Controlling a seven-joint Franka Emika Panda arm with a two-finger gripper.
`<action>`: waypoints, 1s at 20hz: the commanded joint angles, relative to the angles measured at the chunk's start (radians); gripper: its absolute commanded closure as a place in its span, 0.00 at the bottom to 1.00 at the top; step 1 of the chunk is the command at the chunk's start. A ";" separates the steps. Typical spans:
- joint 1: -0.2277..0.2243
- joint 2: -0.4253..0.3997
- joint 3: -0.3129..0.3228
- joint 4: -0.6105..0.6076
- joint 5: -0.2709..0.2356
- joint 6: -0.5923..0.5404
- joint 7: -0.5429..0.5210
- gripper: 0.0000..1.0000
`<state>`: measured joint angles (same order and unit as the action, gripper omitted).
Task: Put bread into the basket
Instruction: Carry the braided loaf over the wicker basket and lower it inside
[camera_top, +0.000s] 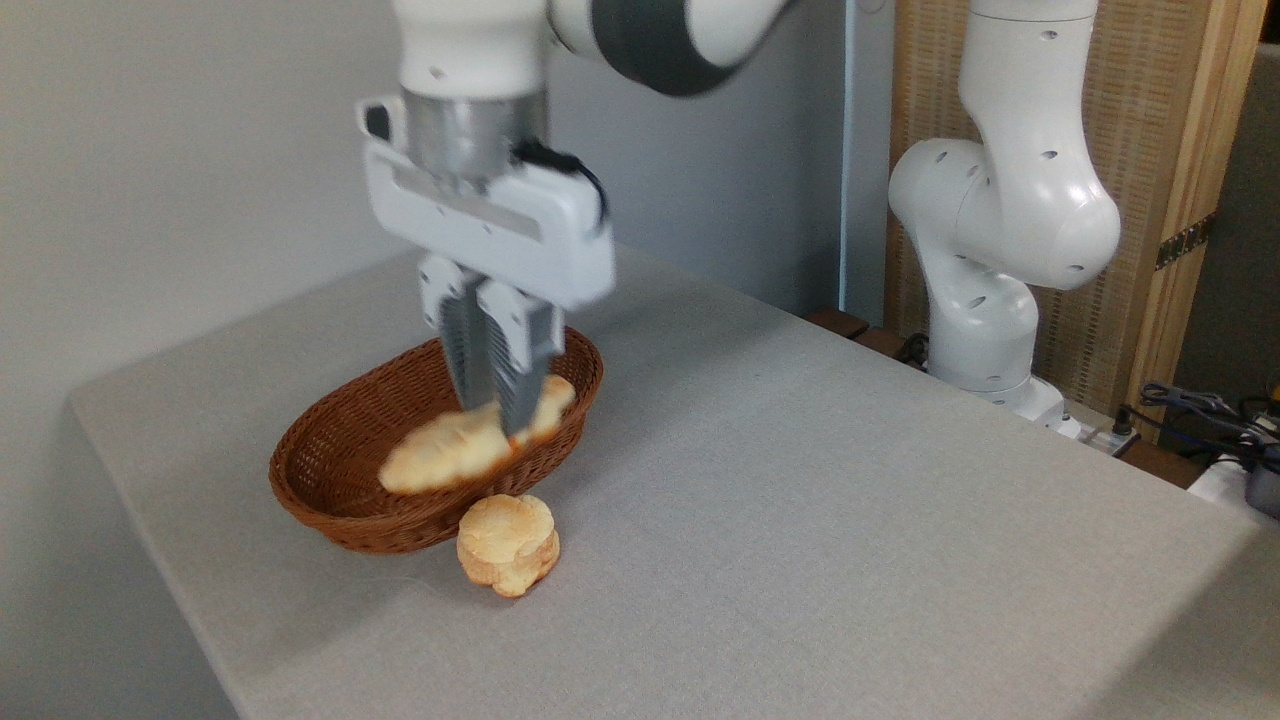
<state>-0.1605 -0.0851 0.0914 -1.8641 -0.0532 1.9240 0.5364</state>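
Grey cloth covers the table (800, 500), which stands against a pale wall, with a slatted wooden panel behind the white Franka arm's base (1000, 250) on the right.

Near the table's left end sits the oval, reddish-brown woven wicker basket (330, 470) with low flared sides. The long, braided, golden-yellow loaf of bread (440, 455) hangs over the basket's inside, lengthwise along it, its left end over the basket floor and its right end raised near the far rim. Whether the left end already touches the wicker I cannot tell, since the loaf is blurred.

The white two-finger gripper (495, 415) points straight down, and its jaws stand close together, pinching the loaf right of its middle. The fingers (515, 365) are nearly closed, with only the loaf's width between them, so the grip looks firm.

By my judgement the carrying step is all but done and the placing is in hand. The next move calls for lowering the loaf until it lies in the basket, then parting the jaws and lifting clear of the rim.

A small, round, thick golden bun (508, 545) sits on the cloth just outside the basket's near wall, seemingly touching it, and should be left alone.
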 joint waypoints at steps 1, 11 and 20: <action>-0.001 0.114 -0.131 0.115 0.000 -0.020 -0.127 0.58; 0.002 0.288 -0.318 0.187 0.089 0.021 -0.170 0.00; 0.004 0.280 -0.320 0.194 0.093 -0.011 -0.165 0.00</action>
<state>-0.1630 0.2077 -0.2214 -1.6844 0.0213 1.9497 0.3722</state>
